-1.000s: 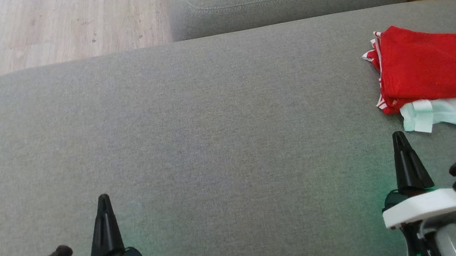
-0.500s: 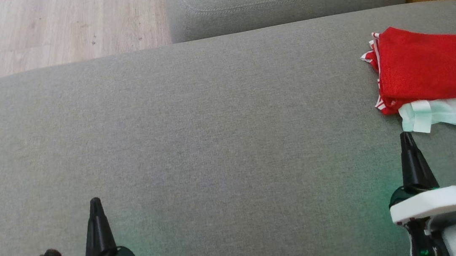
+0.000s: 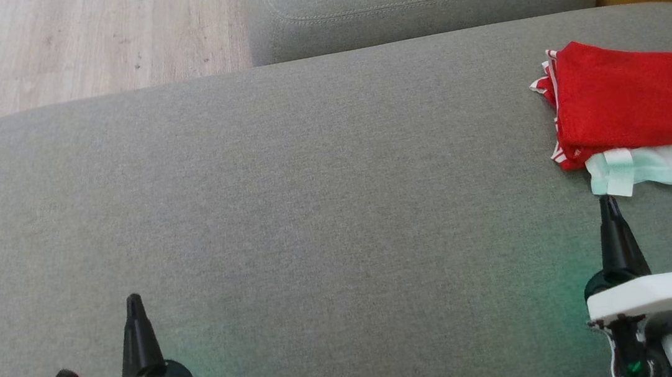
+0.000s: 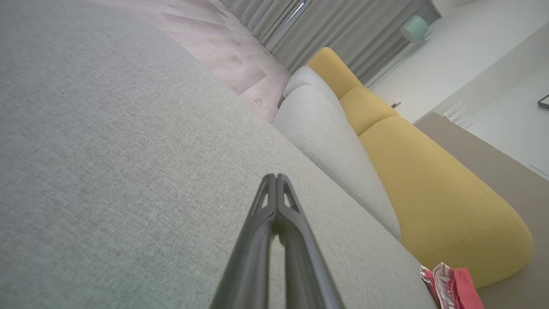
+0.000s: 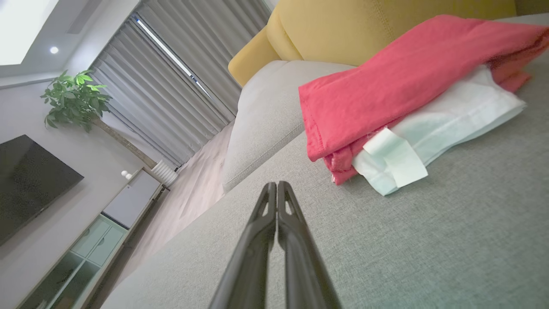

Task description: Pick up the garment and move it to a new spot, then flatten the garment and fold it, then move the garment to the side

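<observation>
Grey fabric sofa cushion (image 3: 310, 185) bears the folded red cloth garment with white trim (image 3: 633, 101) at its right edge, just ahead of the right fingers (image 3: 611, 216), pressed fully together and holding nothing; left fingers (image 3: 134, 309), well apart from it, likewise closed and empty.

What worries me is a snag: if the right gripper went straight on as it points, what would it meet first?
Probably the near corner of the garment, just ahead of the right gripper; it might narrowly slip past.
</observation>
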`<state>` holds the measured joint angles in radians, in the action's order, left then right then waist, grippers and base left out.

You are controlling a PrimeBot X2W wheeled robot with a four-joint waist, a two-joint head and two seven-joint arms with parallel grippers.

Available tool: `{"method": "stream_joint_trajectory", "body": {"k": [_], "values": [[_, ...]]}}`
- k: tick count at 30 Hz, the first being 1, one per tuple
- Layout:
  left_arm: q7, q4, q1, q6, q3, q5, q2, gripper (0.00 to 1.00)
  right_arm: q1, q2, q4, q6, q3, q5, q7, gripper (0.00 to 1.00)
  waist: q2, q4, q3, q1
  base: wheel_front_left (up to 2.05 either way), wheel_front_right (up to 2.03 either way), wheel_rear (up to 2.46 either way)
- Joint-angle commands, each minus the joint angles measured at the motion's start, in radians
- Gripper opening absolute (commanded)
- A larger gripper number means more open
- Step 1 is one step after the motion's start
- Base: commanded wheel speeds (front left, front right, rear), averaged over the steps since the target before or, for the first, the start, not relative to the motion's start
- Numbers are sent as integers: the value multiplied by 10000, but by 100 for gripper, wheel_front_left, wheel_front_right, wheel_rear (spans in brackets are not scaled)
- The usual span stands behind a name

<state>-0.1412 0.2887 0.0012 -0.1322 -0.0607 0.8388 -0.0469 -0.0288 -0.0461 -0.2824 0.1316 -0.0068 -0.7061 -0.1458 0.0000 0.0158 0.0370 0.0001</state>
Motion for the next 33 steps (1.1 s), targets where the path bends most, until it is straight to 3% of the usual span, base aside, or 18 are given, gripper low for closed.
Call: {"method": "stream_joint_trajectory", "body": {"k": [1,33], "values": [[44,-331,-548,6,255,251,-90,0,-465,-148,346,-3,3,-313,84,0,0,-2,-6,0,0,0,0],[944,-373,-749,9,757,3142,-117,0,-579,-184,363,-6,-300,-3721,954,0,0,-62,-133,0,0,0,0]]}}
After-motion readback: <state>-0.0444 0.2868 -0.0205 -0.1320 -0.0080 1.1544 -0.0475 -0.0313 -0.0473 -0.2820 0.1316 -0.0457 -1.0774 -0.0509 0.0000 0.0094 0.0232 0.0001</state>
